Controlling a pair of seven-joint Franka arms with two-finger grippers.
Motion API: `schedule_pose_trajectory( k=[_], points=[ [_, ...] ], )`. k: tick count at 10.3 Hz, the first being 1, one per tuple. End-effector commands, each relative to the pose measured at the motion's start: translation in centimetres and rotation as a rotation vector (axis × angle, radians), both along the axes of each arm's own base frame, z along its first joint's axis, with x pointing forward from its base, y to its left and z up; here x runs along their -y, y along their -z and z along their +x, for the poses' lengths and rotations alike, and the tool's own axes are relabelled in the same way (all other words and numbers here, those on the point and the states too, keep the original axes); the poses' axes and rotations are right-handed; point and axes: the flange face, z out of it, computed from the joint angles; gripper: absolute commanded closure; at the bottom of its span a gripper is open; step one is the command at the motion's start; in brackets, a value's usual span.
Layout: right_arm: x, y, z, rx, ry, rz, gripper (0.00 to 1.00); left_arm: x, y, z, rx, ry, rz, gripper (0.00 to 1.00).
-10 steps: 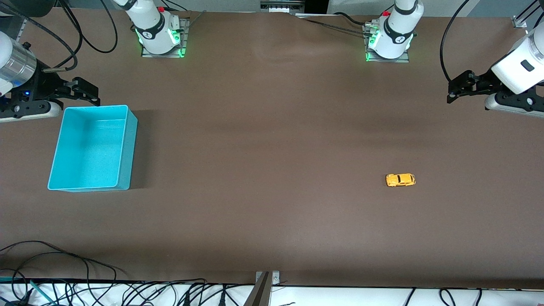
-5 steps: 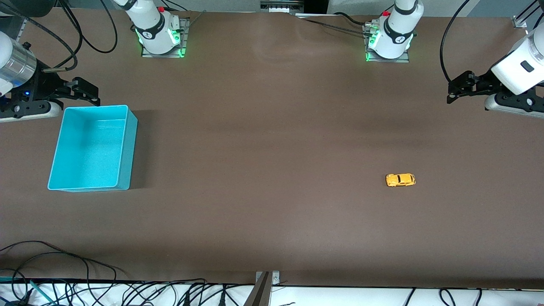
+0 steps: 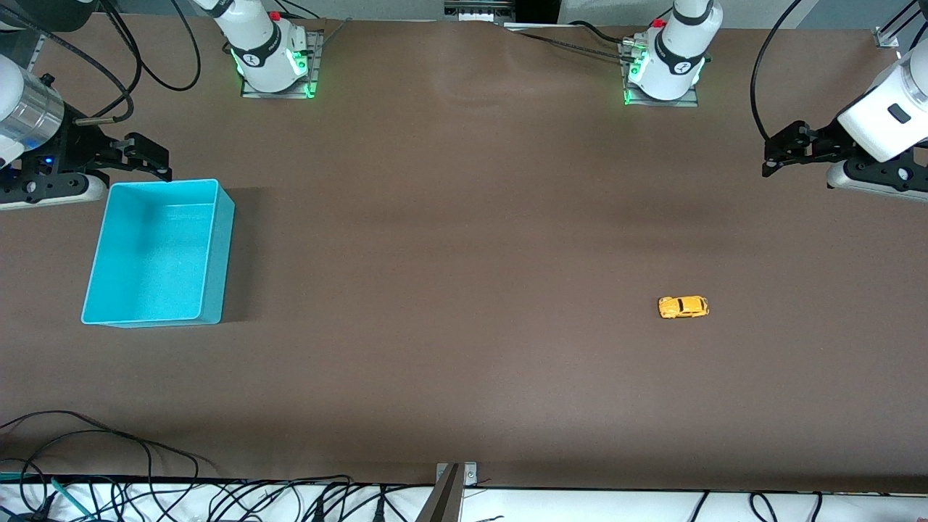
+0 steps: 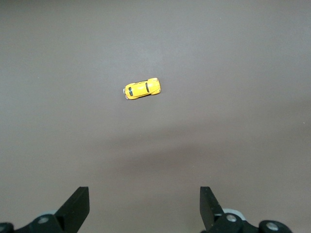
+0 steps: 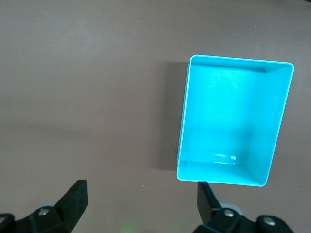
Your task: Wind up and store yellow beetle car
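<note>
The yellow beetle car (image 3: 683, 307) stands on its wheels on the brown table, toward the left arm's end. It also shows in the left wrist view (image 4: 141, 89), well apart from the fingers. My left gripper (image 3: 776, 152) is open and empty, up over bare table at the left arm's end (image 4: 144, 194). The turquoise bin (image 3: 222, 254) sits empty at the right arm's end, and its rim shows in the right wrist view (image 5: 183, 126). My right gripper (image 3: 148, 156) is open and empty, up over the table just beside the bin's corner (image 5: 141, 190).
Both arm bases (image 3: 272, 65) (image 3: 663, 69) stand along the table's edge away from the camera. Loose cables (image 3: 109, 449) lie along the near edge. A wide stretch of bare brown table lies between the car and the bin.
</note>
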Motion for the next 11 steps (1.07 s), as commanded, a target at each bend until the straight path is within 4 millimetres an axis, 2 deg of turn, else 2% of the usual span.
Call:
schedule_pose_trajectory(
  k=[1, 11],
  points=[
    [0.33, 0.05, -0.29, 0.001, -0.003, 0.001, 0.0, 0.1, -0.58, 0.22, -0.005, -0.004, -0.006, 0.0],
    [0.89, 0.18, -0.18, 0.002, -0.003, -0.003, 0.0, -0.23, 0.1, 0.65, -0.016, -0.008, -0.014, 0.0]
  ],
)
